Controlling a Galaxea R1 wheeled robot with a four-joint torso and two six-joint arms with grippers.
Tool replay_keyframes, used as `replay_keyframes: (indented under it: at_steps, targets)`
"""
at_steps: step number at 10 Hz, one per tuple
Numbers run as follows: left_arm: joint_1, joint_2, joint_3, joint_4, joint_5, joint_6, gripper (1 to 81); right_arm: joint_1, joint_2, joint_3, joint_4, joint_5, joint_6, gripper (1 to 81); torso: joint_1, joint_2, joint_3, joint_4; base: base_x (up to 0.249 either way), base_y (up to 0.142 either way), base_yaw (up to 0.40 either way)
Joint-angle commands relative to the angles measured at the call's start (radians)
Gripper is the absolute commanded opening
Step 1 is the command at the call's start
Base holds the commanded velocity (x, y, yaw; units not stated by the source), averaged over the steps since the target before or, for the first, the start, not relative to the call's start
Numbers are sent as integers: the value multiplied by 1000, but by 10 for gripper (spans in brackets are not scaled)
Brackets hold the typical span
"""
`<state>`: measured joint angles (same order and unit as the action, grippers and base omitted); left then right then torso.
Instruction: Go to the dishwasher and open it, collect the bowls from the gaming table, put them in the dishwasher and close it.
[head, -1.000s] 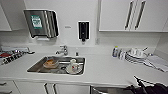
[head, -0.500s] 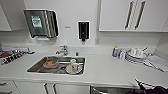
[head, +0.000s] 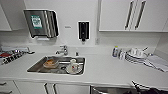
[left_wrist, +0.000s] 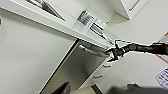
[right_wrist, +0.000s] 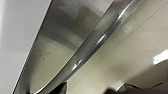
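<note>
Dishwasher under the white desk, right gripper at its handle.
Its steel front sits right of the sink; the bar handle looms close in the right wrist view. Fingers are at the bar handle, but spread or pressed together I cannot tell.

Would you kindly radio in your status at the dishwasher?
Right claw at brushed-steel dishwasher's bar handle. Door looks shut. Nothing seen in the way.
</note>
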<state>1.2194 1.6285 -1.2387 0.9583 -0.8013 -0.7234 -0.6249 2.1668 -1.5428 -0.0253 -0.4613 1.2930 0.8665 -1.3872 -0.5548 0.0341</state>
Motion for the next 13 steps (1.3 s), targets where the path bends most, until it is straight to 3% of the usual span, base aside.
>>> replay_keyframes:
  at_steps: [1, 3, 6, 9, 13]
  targets:
    - [-65, -62, -4, 20, -12, -5, 811, 89, -32, 9, 21, 147, 14, 811, 0, 0, 0, 0, 0, 0, 0]
    - [-65, -56, -4, 20, -12, -7, 811, 76, -39, -2, 21, 151, 14, 811, 0, 0, 0, 0, 0, 0, 0]
    - [-65, -54, -4, 34, -12, -7, 811, 66, -36, -3, 22, 226, 19, 811, 0, 0, 0, 0, 0, 0, 0]
    - [-65, -54, -5, 36, -13, -7, 811, 84, -32, -20, 22, 256, 46, 811, 0, 0, 0, 0, 0, 0, 0]
    - [-65, -53, -5, 36, -13, -7, 811, 86, -23, -83, 24, 256, 48, 811, 0, 0, 0, 0, 0, 0, 0]
